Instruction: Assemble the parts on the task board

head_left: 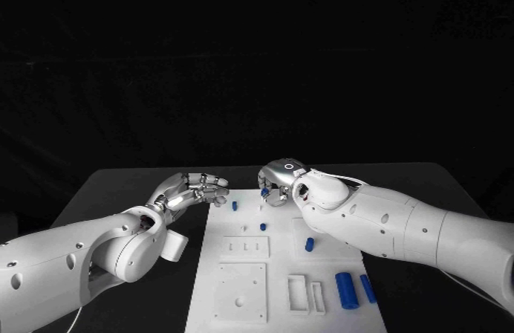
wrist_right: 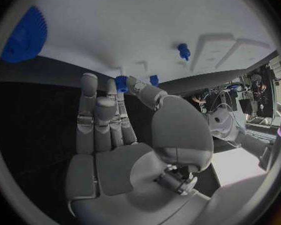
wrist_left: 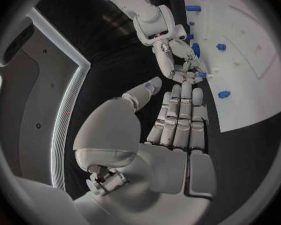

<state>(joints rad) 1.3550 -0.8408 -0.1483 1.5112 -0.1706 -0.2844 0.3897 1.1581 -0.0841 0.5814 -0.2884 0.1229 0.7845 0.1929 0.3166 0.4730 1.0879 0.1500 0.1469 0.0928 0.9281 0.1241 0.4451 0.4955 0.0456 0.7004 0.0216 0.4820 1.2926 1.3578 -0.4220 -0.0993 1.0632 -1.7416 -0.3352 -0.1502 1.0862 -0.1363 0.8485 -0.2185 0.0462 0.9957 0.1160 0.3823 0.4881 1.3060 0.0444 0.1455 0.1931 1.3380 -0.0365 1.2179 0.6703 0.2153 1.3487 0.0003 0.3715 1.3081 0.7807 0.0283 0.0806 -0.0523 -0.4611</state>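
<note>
I see the right hand (head_left: 281,180) at the far edge of the white board (head_left: 246,303), pinching a small blue peg (head_left: 264,192) between thumb and fingertip. Left hand (head_left: 193,190) hovers just off the board's far left corner, fingers apart, holding nothing. More blue pegs stand on the board; a large blue cylinder (head_left: 345,290) lies near its right edge.

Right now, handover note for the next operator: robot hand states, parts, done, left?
Left robot hand: holds nothing, fingers apart, over the table beside the task board's far left corner.
Right robot hand: pinches a small blue part over the board's far edge.
Parts: small blue pegs stand near the far end; larger blue cylinders lie at the near right.
Done: cannot tell.
Left: place the pinched part, then the loose cylinders.
</note>
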